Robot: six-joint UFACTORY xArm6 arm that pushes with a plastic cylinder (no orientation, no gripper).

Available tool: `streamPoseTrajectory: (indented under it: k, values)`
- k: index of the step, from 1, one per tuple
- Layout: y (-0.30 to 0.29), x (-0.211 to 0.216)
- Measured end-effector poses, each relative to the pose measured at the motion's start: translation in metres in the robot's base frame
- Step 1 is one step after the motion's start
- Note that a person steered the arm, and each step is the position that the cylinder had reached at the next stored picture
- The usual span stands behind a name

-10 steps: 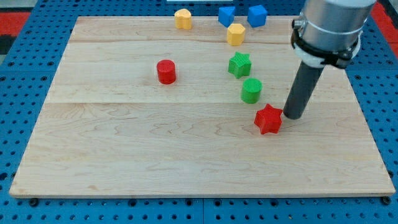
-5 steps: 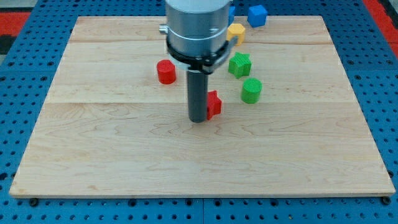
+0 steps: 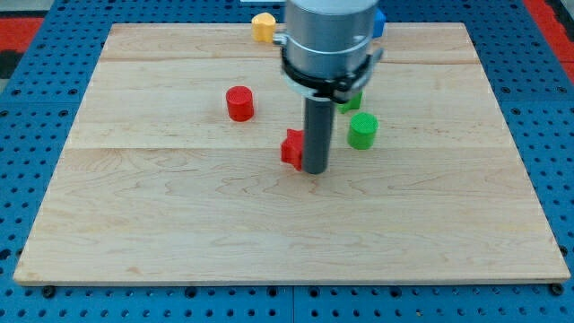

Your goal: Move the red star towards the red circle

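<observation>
Now the tip [image 3: 315, 170] stands on the worktop [image 3: 179, 224] just at the view's right side of the red star [image 3: 292, 148], touching it or almost touching; the rod hides the star's right part. The arm carries no hand at all, only this straight rod, so there is nothing to open or close.

The red star lies near the middle of the worktop. The red circle [image 3: 239, 103] is up and to the view's left of it, apart from it but not far. To the view's right of the rod stands a green round block [image 3: 362, 131], and a green block [image 3: 352, 99] is partly hidden behind the arm, so its shape cannot be told. A yellow block [image 3: 263, 26] lies at the view's top edge, and a little blue [image 3: 379, 20] shows beside the arm.

The step in hand seems to be the push itself, and the tip is on the correct side for it. The next move probably calls for a push toward the view's left and a little upward, with the tip slightly lower on the star, so that the star goes diagonally to the circle and does not slip past it.
</observation>
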State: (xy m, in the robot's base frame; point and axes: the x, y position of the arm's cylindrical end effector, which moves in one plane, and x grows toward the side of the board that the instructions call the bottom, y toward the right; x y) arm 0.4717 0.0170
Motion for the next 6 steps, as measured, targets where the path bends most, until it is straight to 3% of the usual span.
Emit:
streamPoseTrajectory:
  k: [2, 3, 5, 6]
  values:
    - [-0.014, -0.006]
    - [-0.005, 0.022]
    - [0.017, 0.038]
    - [0.048, 0.083]
